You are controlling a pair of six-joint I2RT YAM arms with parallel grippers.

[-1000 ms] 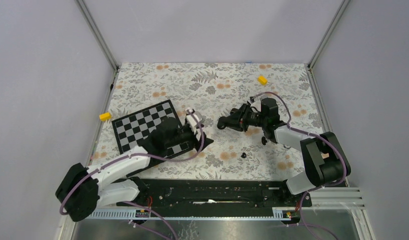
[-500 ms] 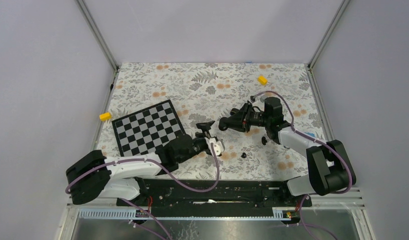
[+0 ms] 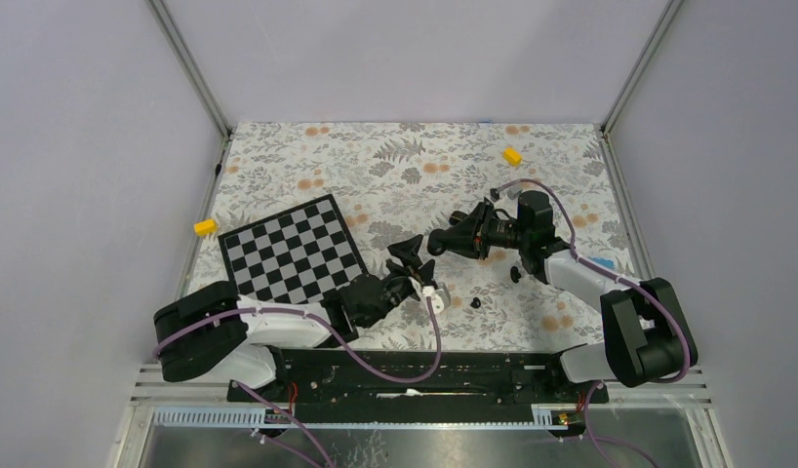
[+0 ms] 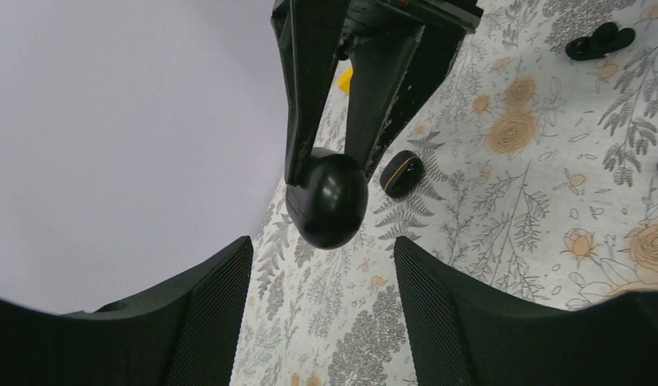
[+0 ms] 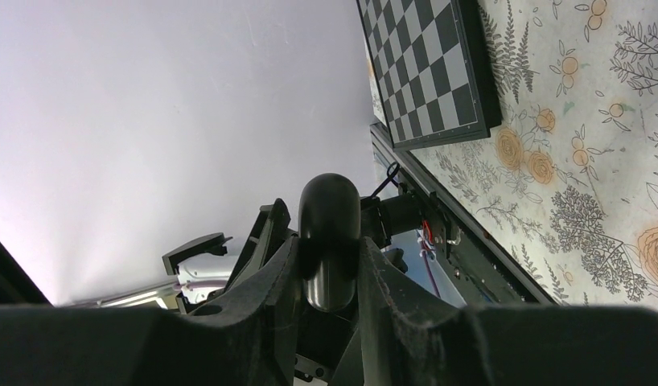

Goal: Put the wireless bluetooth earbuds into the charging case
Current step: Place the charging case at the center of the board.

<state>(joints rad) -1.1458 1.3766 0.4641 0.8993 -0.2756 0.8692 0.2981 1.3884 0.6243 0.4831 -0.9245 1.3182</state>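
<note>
My right gripper [image 3: 446, 240] is shut on the black pebble-shaped charging case [image 3: 435, 241], held above the flowered cloth; in the right wrist view the case [image 5: 329, 211] stands clamped between the fingers of the right gripper [image 5: 329, 259]. My left gripper [image 3: 416, 256] is open and empty, its fingertips just short of the case [image 4: 327, 201]. In the left wrist view the left gripper [image 4: 319, 269] frames the case from below. One tiny black earbud [image 3: 476, 303] lies on the cloth near the front. A second small black piece [image 3: 515, 274] lies under the right arm. A black oval with an orange line [image 4: 402, 174] rests beyond the case.
A black-and-white chessboard [image 3: 290, 247] lies at the left of the cloth. One yellow block [image 3: 512, 156] sits at the back right, another [image 3: 205, 227] at the left edge. Grey walls and metal posts close the table in; a black rail [image 3: 415, 375] runs along the front.
My left arm has swung from over the chessboard to the right, bringing its gripper up to the held case, with the jaws somewhat narrower. The right gripper has hardly moved.
</note>
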